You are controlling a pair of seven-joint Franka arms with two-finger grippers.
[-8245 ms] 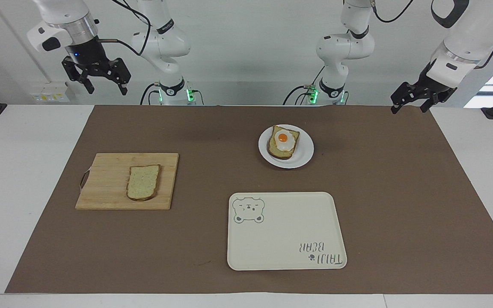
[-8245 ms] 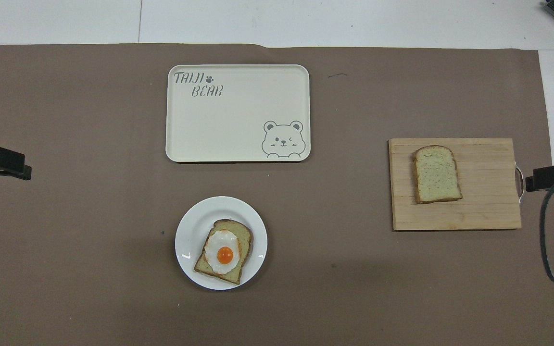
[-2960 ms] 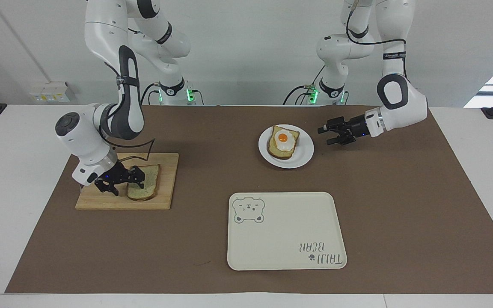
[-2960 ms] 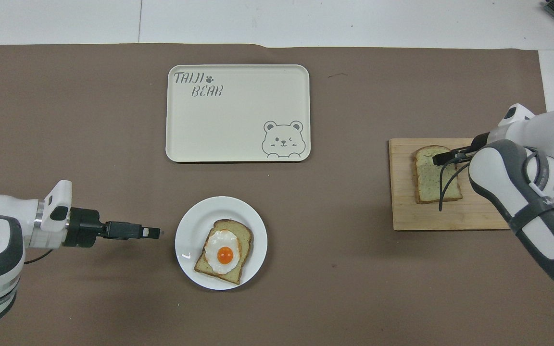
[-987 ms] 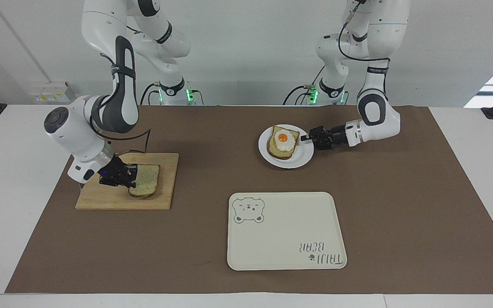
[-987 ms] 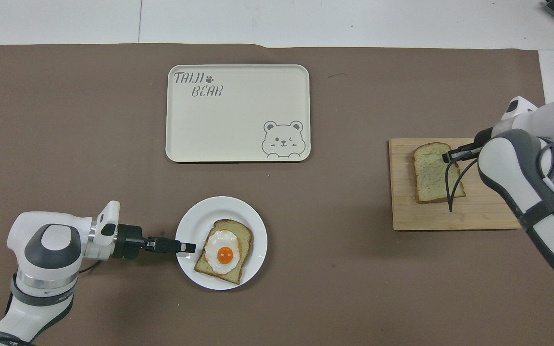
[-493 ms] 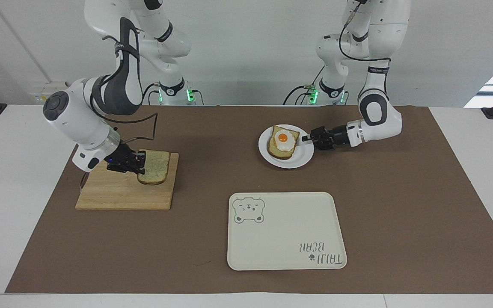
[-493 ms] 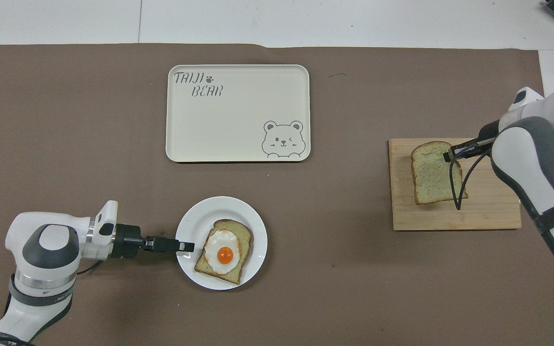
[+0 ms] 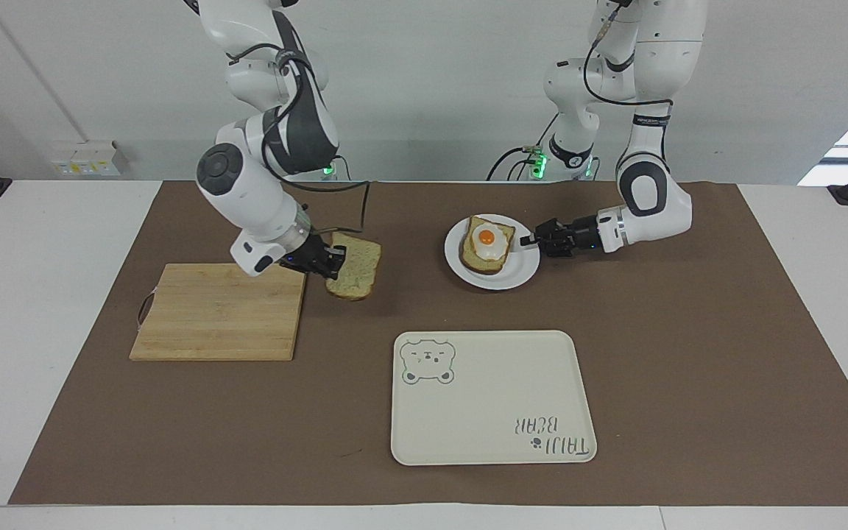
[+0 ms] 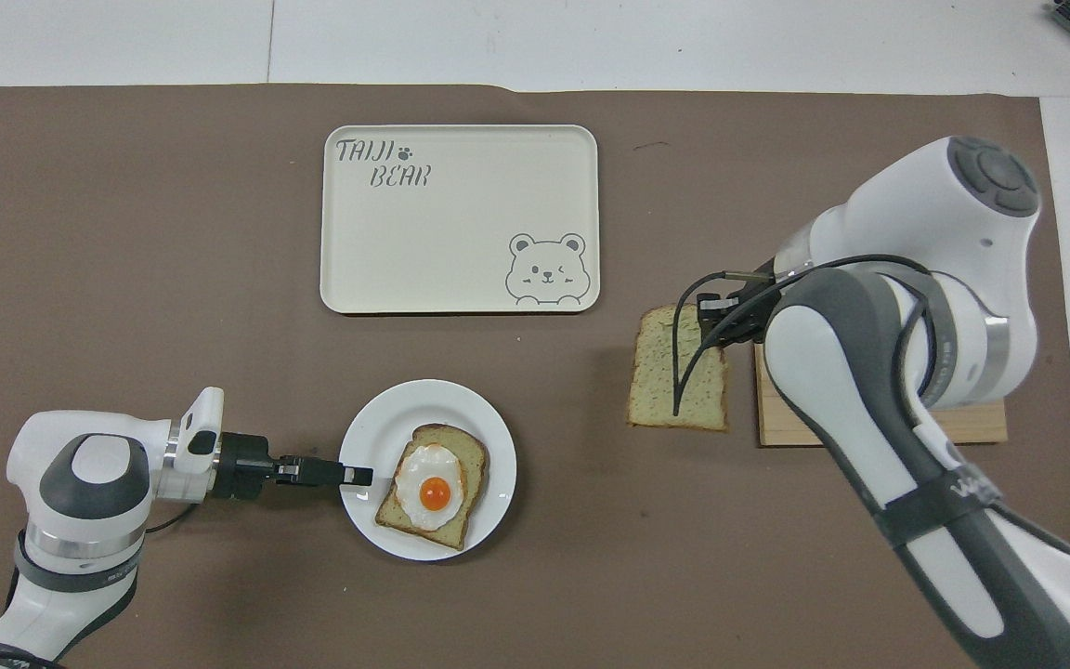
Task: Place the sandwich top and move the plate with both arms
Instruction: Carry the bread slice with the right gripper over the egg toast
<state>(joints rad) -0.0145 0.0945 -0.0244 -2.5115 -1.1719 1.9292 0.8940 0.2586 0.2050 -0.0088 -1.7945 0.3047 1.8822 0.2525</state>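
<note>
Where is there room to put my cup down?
The tray is bare, and so is the cutting board. Bare mat lies beside the tray toward the left arm's end. It is crowded at the plate, where the egg toast sits.

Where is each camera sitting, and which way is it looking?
Facing view: high across the table, looking at the robots; both white arms are cut off by the top edge, the right gripper holding the speckled bread slice.
Overhead view: high above the robots' end, looking steeply down; both arms enter from below, the left gripper at the round white plate.
Shared: the egg-topped bread slice, cream bear tray, wooden cutting board, half a turn apart.
</note>
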